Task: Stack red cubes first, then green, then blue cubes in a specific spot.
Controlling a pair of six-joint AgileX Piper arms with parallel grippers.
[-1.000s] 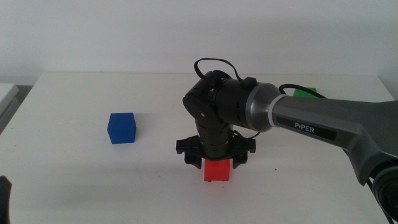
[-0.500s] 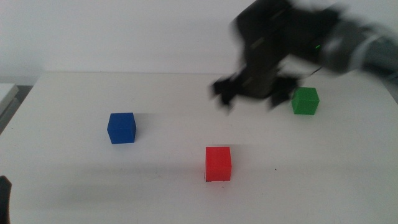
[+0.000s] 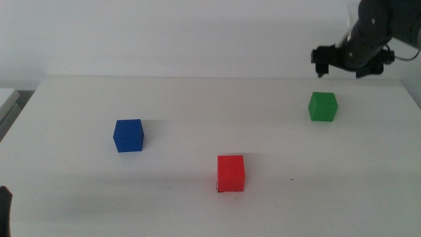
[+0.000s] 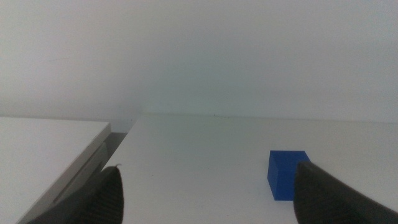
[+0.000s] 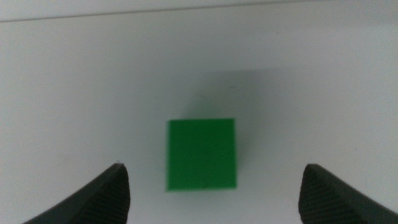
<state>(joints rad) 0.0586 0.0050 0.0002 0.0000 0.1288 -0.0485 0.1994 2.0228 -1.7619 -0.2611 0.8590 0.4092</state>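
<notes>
1. Jaws of the right gripper [image 3: 349,64] stand wide apart, empty, hovering above the green cube [image 3: 323,106] on the counter [image 3: 197,99].
2. Red cube [image 3: 231,173] and blue cube [image 3: 128,135] sit well apart from those jaws.
3. Left gripper [image 4: 205,193] waits high, jaws spread, blue cube beyond its tips.

The right pincer [image 3: 349,64] hangs spread above the green cube [image 3: 323,106], apart from it.
</notes>
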